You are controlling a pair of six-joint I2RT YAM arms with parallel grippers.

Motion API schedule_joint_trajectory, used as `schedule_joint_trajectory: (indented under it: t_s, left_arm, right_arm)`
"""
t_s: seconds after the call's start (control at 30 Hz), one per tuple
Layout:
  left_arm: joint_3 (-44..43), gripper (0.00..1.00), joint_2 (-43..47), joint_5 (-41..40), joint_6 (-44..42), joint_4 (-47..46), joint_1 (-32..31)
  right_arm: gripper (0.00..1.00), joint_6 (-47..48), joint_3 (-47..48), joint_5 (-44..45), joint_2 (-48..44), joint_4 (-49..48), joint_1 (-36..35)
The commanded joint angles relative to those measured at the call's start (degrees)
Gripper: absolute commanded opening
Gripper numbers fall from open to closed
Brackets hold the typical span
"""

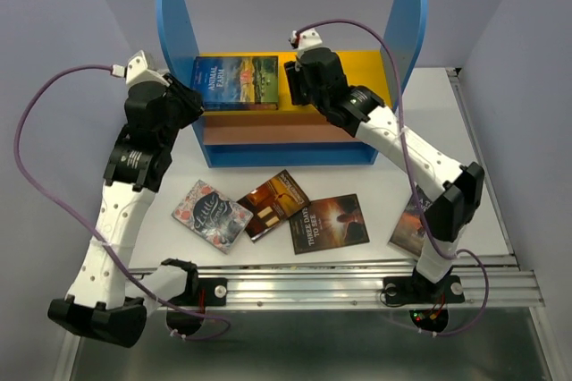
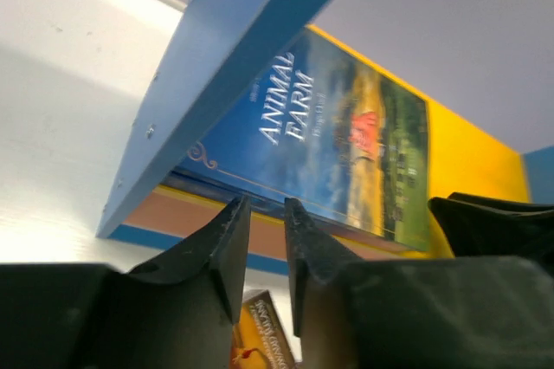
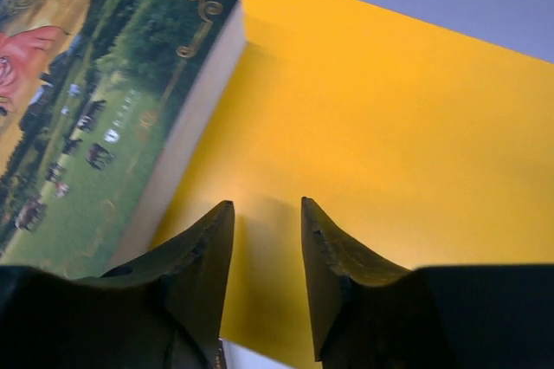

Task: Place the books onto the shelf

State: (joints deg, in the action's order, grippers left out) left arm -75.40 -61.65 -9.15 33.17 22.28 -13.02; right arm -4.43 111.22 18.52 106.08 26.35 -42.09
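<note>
The Animal Farm book (image 1: 237, 82) lies flat on top of the shelf (image 1: 176, 23), with its long axis left-right. The left gripper (image 2: 267, 204) and right gripper (image 3: 267, 206) sit at its two ends, jaws narrowly apart and empty. Three other books (image 1: 328, 223) lie at lower centre, below both, and a fourth at lower right.

Shelf (image 1: 175, 32): side panels blue, top board (image 1: 357, 72) yellow, lower board (image 1: 268, 133) brown, base (image 1: 286, 156) blue. Animal Farm (image 1: 237, 82) cover: deep blue at the title side with white lettering and gold scrollwork, passing into a green and yellow field scene with a red patch. The floral book (image 1: 212, 214) is pale with pink flowers round a dark oval, the brown book (image 1: 273, 204) dark brown and rust, Three Days to See (image 1: 328, 223) near-black with an orange glow; table (image 1: 447, 104) white, arms (image 1: 112, 220) white with black joints.
</note>
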Motion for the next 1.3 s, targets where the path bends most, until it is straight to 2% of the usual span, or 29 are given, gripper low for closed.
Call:
schedule_joint_trajectory:
  t_s: [0.0,0.03,0.07,0.1,0.2,0.27,0.37,0.53,0.63,0.7,0.83,0.93,1.07,1.27]
  left_arm:
    - [-0.4,0.51,7.5,4.7,-1.9,-1.5,0.2]
    - [1.2,0.78,8.6,6.4,-1.6,-1.3,0.2]
    - [2.2,0.86,9.5,7.5,-1.4,-1.3,0.2]
    - [4.4,0.95,11.4,8.4,-1.4,-1.4,0.2]
    - [9.5,0.99,14.6,13.3,0.2,-1.9,0.2]
    - [12.5,0.99,16.7,17.2,0.6,-3.5,0.2]
    - [17.9,0.99,18.3,19.9,1.9,-4.7,0.1]
    - [26.0,0.99,21.7,23.8,2.1,-5.3,0.1]
    - [31.8,0.99,24.1,25.8,4.3,-6.2,0.1]
    - [37.0,0.99,24.7,27.2,6.0,-7.5,0.0]
    - [45.0,0.99,25.3,29.7,9.0,-11.9,-0.3]
    - [48.8,0.99,24.8,30.0,10.0,-13.1,-0.6]
    - [51.1,0.99,23.5,29.4,10.5,-14.0,-1.0]
    - [53.8,0.99,22.7,28.3,12.3,-16.0,-1.6]
  right_arm:
    - [0.45,-2.8,-5.2,13.8,-10.5,-2.2,-0.5]
    - [0.55,-3.9,-9.8,15.0,-14.9,-2.2,-0.5]
    - [0.59,-4.6,-12.6,15.1,-17.4,-2.1,-0.5]
    - [0.75,-6.3,-15.5,14.4,-22.9,-2.2,-0.5]
    - [1.00,-10.1,-27.7,11.5,-31.3,-2.1,-0.5]
    - [1.00,-12.4,-35.8,10.5,-38.9,-1.3,-0.5]
    - [1.00,-16.5,-41.7,6.6,-45.3,2.0,-0.5]
    - [1.00,-19.9,-49.9,1.9,-47.5,8.0,-0.5]
    - [1.00,-22.1,-53.8,-3.2,-47.1,7.3,-0.5]
    - [1.00,-23.5,-55.7,-5.2,-45.9,5.7,-0.5]
    - [1.00,-24.1,-60.8,-15.5,-41.6,-4.7,-0.5]
    - [1.00,-24.1,-60.9,-18.0,-37.5,-10.1,-0.5]
    - [1.00,-23.9,-58.3,-22.5,-28.4,-12.1,-0.5]
    - [1.00,-22.3,-56.1,-27.4,-21.1,-16.6,0.2]
